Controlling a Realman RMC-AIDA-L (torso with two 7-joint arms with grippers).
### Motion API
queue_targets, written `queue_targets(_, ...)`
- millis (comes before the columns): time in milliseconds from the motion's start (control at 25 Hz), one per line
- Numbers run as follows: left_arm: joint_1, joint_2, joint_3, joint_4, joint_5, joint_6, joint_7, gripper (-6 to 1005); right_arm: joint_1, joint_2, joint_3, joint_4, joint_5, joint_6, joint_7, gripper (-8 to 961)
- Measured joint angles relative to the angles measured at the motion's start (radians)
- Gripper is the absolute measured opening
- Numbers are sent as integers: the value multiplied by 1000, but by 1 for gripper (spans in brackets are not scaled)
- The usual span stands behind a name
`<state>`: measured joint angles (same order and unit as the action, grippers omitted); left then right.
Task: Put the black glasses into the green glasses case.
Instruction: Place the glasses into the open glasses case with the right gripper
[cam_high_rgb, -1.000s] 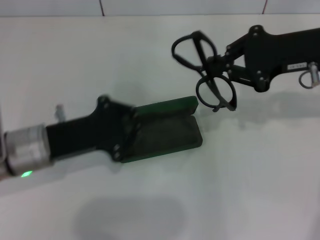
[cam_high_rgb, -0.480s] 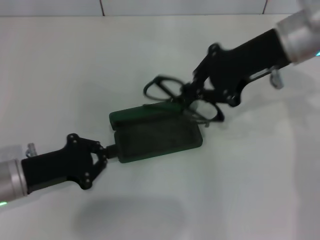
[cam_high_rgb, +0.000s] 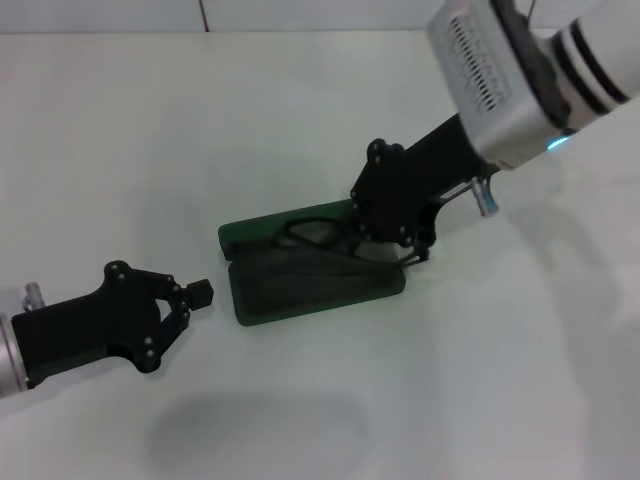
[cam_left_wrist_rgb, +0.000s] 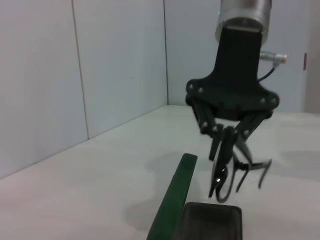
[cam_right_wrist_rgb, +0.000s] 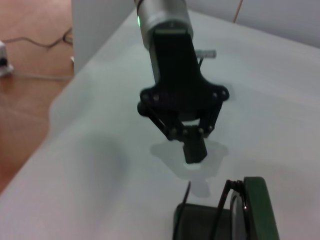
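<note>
A white counter (cam_high_rgb: 300, 110) carries an open green glasses case (cam_high_rgb: 310, 270), which lies near the middle of the head view. Its dark lined tray lies flat, and its green lid (cam_high_rgb: 285, 228) stands up along the far edge of the tray.

The right gripper (cam_high_rgb: 385, 232) reaches down from the far right side of the case to the far right corner of the tray. Its fingers are closed on the black glasses (cam_high_rgb: 325, 236), pinching them near the frame. The glasses sit low over the tray, just in front of the upright lid, with one lens ring showing against the lid. From the left wrist view the same gripper (cam_left_wrist_rgb: 223, 167) hangs above the tray with its fingers (cam_left_wrist_rgb: 216, 150) pressed together on the glasses (cam_left_wrist_rgb: 239, 172), whose thin arms stick out to the side. Whether the glasses touch the lining cannot be told.

The left gripper (cam_high_rgb: 200, 293) lies low over the counter just beside the near left end of the case, apart from it. Its fingers are drawn together and hold nothing, as the right wrist view also shows (cam_right_wrist_rgb: 195, 150).

A white wall with thin seams rises behind the counter. In the right wrist view a brown floor with a cable shows beyond the counter's edge.
</note>
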<state>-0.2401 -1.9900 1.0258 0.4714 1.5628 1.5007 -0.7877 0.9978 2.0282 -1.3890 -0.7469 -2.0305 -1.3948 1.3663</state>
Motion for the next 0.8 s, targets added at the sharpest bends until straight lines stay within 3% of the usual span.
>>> queue_targets(280, -3, 13, 3, 2, 1, 5, -26, 34, 10, 0, -103, -2, 45, 83, 3, 92)
queue_targets(800, -4, 12, 5, 3, 2, 23, -39, 35, 38, 0, -260, -17, 93, 170, 4, 101)
